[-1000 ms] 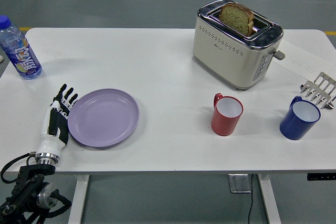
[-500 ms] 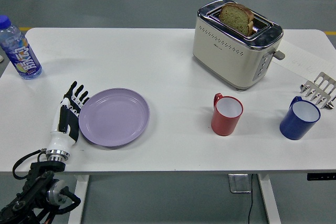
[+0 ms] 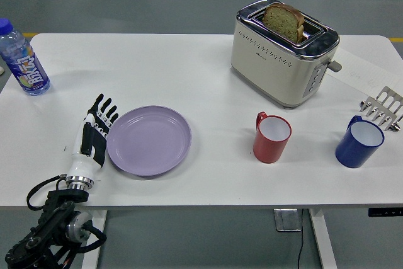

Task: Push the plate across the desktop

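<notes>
A round lilac plate [image 3: 149, 140] lies flat on the white table [image 3: 189, 74], left of centre near the front edge. My left hand [image 3: 96, 131] stands on its edge against the plate's left rim, fingers straight and spread apart, pointing away from me, holding nothing. Its black forearm comes up from the lower left corner. The right arm does not show.
A red mug [image 3: 271, 137] stands to the right of the plate with a gap between them. A blue mug [image 3: 359, 142] and a metal rack [image 3: 382, 108] are at the far right. A cream toaster [image 3: 283, 53] with bread sits at the back. A water bottle [image 3: 22, 60] stands far left.
My left hand has slid to the right along the table, and the plate has moved to the right with it, closer to the red mug.
</notes>
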### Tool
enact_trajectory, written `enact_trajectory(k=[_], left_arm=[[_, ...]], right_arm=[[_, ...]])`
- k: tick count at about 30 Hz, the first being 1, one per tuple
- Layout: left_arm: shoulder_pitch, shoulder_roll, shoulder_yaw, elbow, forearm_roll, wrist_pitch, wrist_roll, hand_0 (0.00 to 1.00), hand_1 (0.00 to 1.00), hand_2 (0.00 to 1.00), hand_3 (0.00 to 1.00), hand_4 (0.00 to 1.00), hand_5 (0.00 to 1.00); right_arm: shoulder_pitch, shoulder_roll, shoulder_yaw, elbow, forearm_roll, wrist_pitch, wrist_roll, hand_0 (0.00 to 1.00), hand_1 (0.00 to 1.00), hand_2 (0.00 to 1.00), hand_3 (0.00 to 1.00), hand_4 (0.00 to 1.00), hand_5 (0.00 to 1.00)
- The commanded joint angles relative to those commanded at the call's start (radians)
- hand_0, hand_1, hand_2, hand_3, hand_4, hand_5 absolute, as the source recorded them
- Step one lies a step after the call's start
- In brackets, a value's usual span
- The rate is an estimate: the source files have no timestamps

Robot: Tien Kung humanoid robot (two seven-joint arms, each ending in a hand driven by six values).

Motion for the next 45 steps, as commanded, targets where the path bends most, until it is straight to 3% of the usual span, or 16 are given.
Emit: enact_trajectory(k=[19, 45], left_arm=[[-0.011, -0.004, 0.067, 0.004, -0.018, 0.000, -0.003, 0.899, 0.923, 0.973, 0.998, 0.489, 0.998], [-0.034, -0.004, 0.223, -0.033, -0.049, -0.010, -0.007, 0.899, 0.919, 0.971, 0.998, 0.489, 0.998]], right_arm=[[-0.005, 0.001, -0.005, 0.000, 0.004, -0.001, -0.001, 0.603, 0.544, 0.638, 0.620, 0.138, 0.357], [-0.008, 0.006, -0.009, 0.000, -0.004, 0.002, -0.003, 0.602, 0.545, 0.638, 0.620, 0.139, 0.355]])
